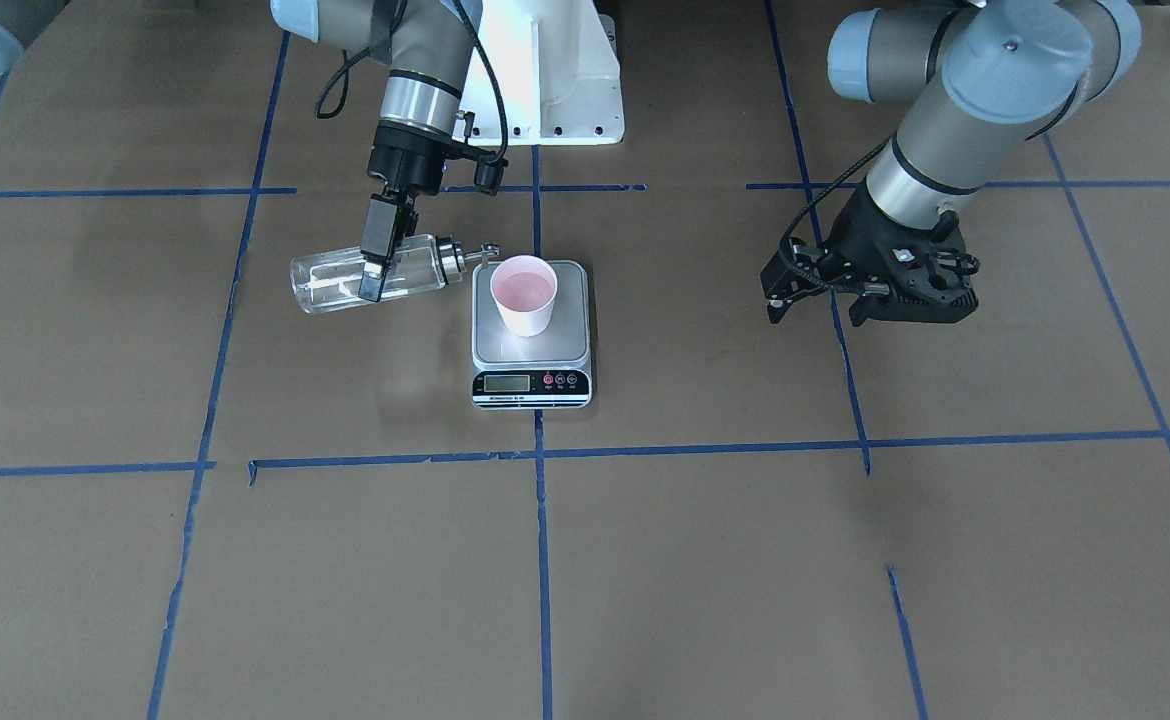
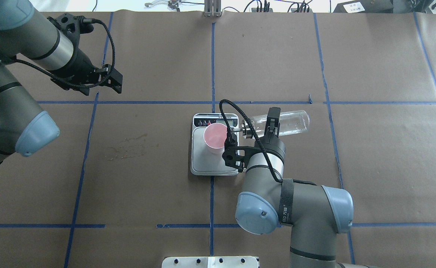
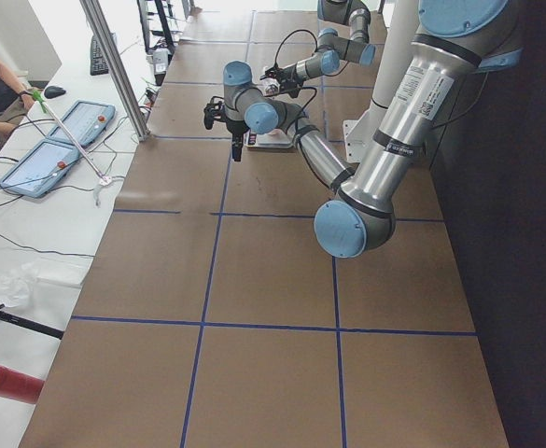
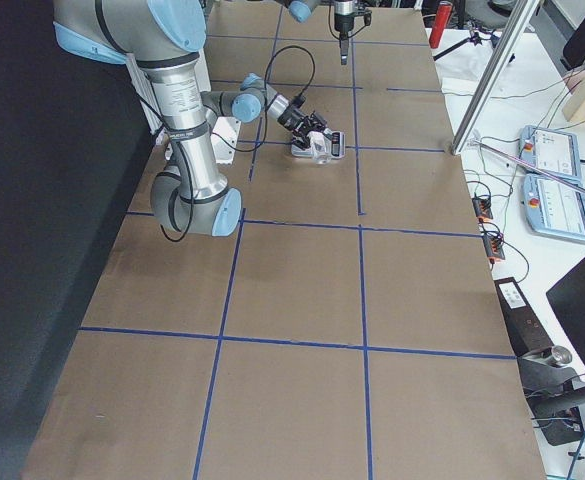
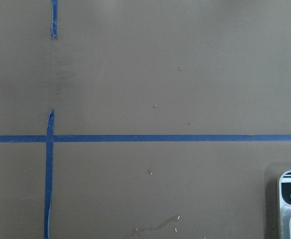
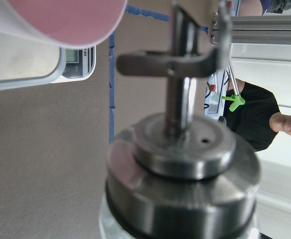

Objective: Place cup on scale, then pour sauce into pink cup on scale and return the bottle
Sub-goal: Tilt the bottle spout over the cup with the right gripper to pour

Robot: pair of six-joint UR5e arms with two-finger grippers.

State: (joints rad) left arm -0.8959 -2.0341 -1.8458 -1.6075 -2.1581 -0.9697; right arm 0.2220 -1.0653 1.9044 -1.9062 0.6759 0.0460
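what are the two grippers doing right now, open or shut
Left gripper: open, holding nothing.
Right gripper: closed on the clear glass cylindrical bottle with a silver metal collar.

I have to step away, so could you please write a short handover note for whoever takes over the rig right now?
Right gripper: shut on the bottle, held about level, spout by the rim of the cup.
Left gripper: open, empty, well off to the side of the scale.
Done: the cup stands upright on the scale.
Unclear: no stream or liquid in the cup can be made out.
Left: complete the pour, then return the bottle.
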